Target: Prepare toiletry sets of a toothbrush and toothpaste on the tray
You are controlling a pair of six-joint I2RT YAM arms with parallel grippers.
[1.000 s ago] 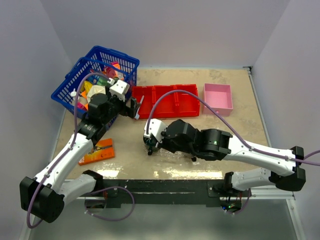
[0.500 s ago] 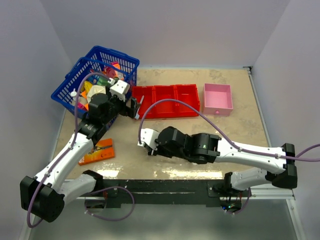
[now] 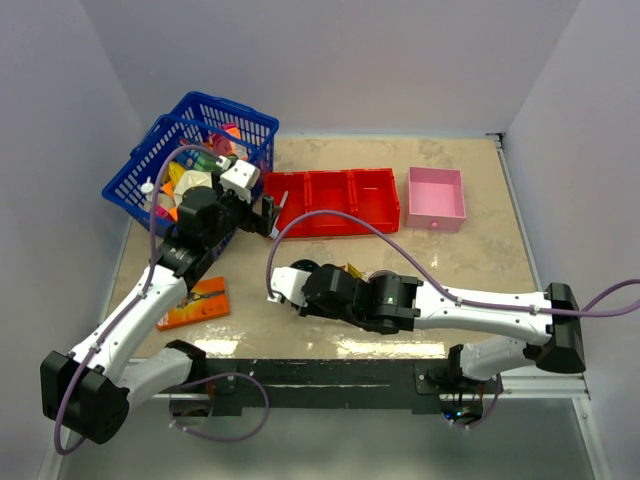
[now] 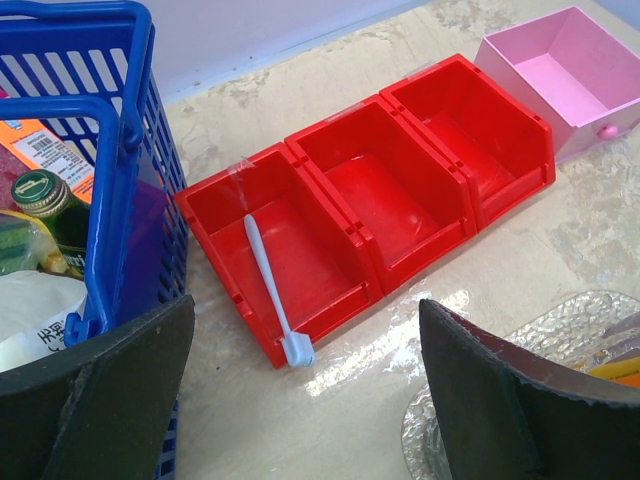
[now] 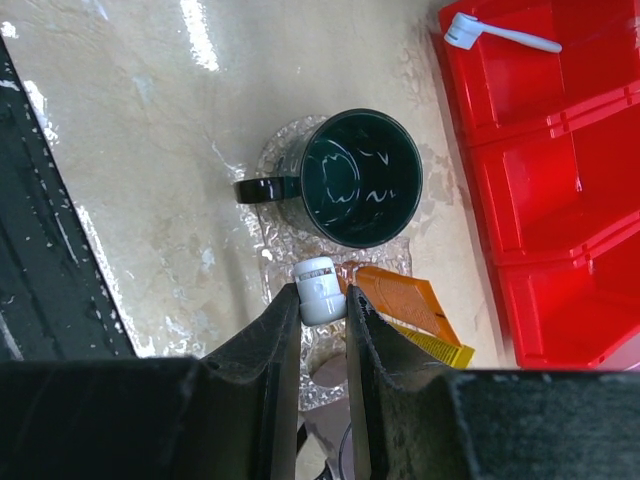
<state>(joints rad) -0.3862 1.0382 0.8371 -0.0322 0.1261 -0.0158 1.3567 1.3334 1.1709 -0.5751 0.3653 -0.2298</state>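
The right tool [image 5: 321, 296] pinches a white toothbrush over the clear tray [image 5: 272, 150]. The yellow tube [image 5: 435, 346] lies just beside the orange one and a dark mug [image 5: 360, 178] stands beyond. The left tool [image 4: 308, 320] is spread wide above the table [image 4: 250, 420]. Another toothbrush [image 4: 268, 285] lies straight ahead of it in the red bin's [image 4: 512, 182] end compartment, handle pointing away, head over the near rim, so the left arm is nearer. In view: two tubes, two toothbrushes, one tray.
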